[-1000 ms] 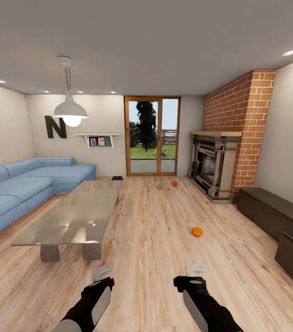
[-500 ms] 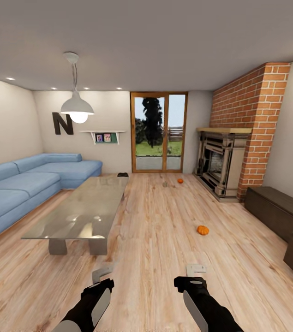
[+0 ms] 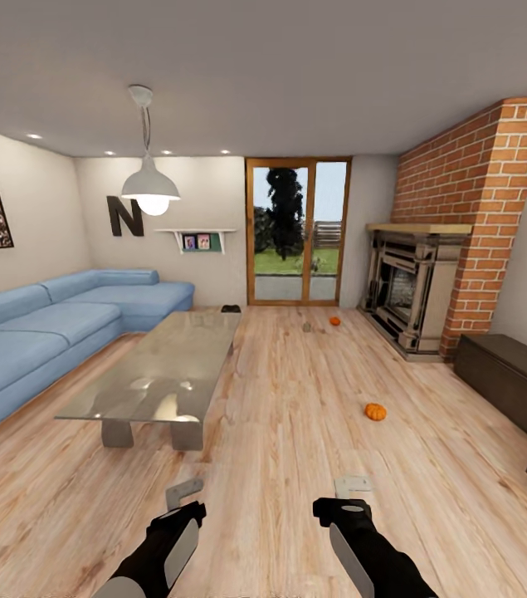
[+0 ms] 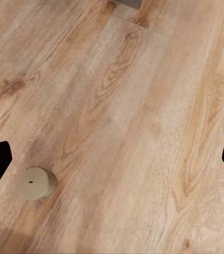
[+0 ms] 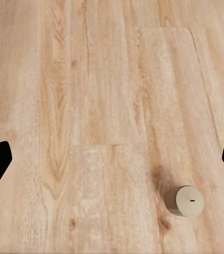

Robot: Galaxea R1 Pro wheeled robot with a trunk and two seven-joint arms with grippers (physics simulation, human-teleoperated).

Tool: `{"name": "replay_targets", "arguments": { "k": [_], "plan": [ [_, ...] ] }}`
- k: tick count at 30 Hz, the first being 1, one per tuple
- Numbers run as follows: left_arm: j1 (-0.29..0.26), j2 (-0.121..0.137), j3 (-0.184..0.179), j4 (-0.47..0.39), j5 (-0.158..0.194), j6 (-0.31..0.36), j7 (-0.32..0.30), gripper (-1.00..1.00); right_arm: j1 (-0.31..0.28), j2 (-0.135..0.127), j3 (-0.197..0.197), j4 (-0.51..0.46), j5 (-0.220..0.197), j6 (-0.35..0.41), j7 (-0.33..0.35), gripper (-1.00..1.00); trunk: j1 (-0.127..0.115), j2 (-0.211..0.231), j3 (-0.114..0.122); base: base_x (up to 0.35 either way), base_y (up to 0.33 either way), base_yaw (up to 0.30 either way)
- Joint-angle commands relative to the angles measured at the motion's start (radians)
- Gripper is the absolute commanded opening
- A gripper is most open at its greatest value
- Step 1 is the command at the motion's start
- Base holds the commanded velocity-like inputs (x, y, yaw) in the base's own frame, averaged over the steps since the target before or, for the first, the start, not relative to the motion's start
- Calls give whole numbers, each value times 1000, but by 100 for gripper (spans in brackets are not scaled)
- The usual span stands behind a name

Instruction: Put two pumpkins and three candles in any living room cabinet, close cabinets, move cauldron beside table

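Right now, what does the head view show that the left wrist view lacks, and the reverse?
Head view alone: two pumpkins on the floor, the near pumpkin and the far pumpkin, the coffee table, the blue sofa, the fireplace and the dark cabinet. Left wrist view alone: a stubby grey candle standing on the planks. Shared: the wood-plank floor, and the left gripper, open, holding nothing.

Both arms low, forearms reaching forward side by side, black sleeves with grey panels. Left gripper [image 3: 183,491] tilted slightly inward, right gripper [image 3: 352,485] likewise. Wrist views: finger tips at frame edges, jaws spread wide, nothing held.
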Motion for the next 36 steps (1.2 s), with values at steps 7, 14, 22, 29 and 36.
{"name": "replay_targets", "arguments": {
  "k": [7,14,22,29,36],
  "plan": [
    [0,0,-1,-2,3,5,2,100,-1,-1,4,-2,-9,2,-9,100,0,-1,-12,0,0,106],
    [0,0,-1,-2,3,5,1,100,-1,-1,4,-2,-9,2,-9,100,0,-1,-23,0,0,106],
    [0,0,-1,-2,3,5,1,100,-1,-1,4,-2,-9,0,-9,100,0,-1,-35,0,0,106],
    [0,0,-1,-2,3,5,1,100,-1,-1,4,-2,-9,0,-9,100,0,-1,-46,0,0,106],
    [0,0,-1,12,3,4,-2,100,-1,-1,4,-2,-9,0,-9,100,0,-1,-57,0,0,105]
  ]
}}
